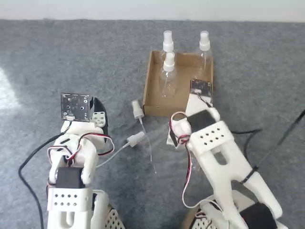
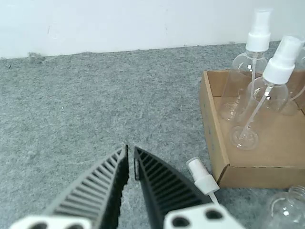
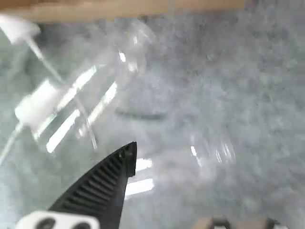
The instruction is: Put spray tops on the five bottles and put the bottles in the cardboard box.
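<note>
Inside cardboard box, three clear bottles, white spray tops

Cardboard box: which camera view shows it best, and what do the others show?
The high view: the cardboard box appears from above, nearly whole, an arm covering one near corner. The left wrist view shows the box's left side and some floor; the right wrist view, a strip of the box's edge.
</note>
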Controlling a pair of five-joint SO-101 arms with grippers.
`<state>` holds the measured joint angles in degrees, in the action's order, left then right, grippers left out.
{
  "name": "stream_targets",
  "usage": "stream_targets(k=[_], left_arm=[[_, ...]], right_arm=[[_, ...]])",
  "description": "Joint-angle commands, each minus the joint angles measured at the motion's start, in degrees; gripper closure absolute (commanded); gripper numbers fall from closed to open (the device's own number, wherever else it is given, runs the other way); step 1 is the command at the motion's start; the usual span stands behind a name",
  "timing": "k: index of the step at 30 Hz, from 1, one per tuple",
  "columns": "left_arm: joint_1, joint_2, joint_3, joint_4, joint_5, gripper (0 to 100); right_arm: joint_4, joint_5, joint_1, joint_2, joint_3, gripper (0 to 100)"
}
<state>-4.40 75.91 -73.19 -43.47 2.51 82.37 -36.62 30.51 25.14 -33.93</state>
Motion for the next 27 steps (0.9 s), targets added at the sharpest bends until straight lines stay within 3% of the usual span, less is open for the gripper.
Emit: stream_targets(k=[1, 5, 13, 21, 27], left_arm=[[-0.4, 0.8, 0.7, 1.5, 1.0, 99], [-0.4, 0.8, 0.7, 1.5, 1.0, 99], [-0.4, 0.8, 0.7, 1.5, 1.0, 99], [-0.4, 0.8, 0.7, 1.5, 1.0, 99], [-0.4, 0.8, 0.7, 1.5, 1.0, 99]], right_arm=[[8.7, 4.0, 4.8, 1.5, 4.9, 43.9], [12.6, 5.0, 10.6, 1.5, 5.2, 46.2], [7.7, 11.3, 22.9, 12.4, 3.1, 81.6], [-16.7, 12.4, 32.7, 18.4, -11.9, 91.4], [-18.3, 12.0, 35.9, 18.4, -18.6, 92.5]])
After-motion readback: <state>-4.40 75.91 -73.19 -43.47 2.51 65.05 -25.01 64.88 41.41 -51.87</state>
